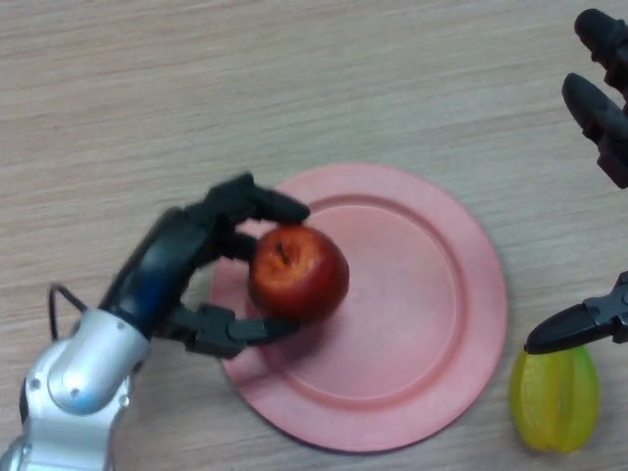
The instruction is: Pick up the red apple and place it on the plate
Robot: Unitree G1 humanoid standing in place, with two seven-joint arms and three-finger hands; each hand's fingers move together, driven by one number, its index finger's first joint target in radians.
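Head view: left hand [186, 260] clasps red apple [298, 274] over plate [432, 294]; right hand [599, 108] fingers spread, idle.

Left robot hand curled around the apple, right robot hand idle at the edge.

The left arm comes in from the lower left, silver wrist low, and its robot hand [182, 260] reaches toward the apple [298, 274]: fingers [260, 201] wrap over the apple's top, thumb [231, 331] hooks under its near side. The right robot hand [601, 103] shows far right of the apple, fingers relaxed and spread, holding nothing.
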